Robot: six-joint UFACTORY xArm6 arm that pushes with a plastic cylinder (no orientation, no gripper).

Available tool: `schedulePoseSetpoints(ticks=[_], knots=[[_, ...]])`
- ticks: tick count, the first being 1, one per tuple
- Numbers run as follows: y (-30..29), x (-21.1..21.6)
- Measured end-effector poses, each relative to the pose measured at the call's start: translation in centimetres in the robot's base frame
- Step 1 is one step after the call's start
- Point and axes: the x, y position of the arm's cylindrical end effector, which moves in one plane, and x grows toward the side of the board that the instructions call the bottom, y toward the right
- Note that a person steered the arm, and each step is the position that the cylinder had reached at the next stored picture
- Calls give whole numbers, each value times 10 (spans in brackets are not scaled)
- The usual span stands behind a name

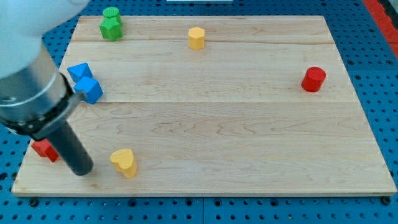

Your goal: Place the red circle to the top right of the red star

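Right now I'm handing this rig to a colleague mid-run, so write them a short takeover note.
My tip rests on the board at the view's bottom left, between the red star, partly hidden behind the rod, and the yellow heart.
The red circle sits far off at the view's right edge, well apart from the star.
Done: nothing that shows; the circle is nowhere near the star.
Left: reach the circle and push it across the board to just above and right of the star. The blue blocks lie near that spot, so steer carefully.

my tip [83, 171] sits low at the view's left, the rod pointing straight down.
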Motion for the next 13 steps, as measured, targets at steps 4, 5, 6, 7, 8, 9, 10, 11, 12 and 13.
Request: schedulePoseSetpoints(ticks=[4, 5, 6, 7, 8, 9, 10, 11, 12, 13], knots=[[287, -113], [407, -134], [456, -191], [381, -198], [283, -159], [343, -159], [319, -144], [262, -148], [248, -145], [246, -142]])
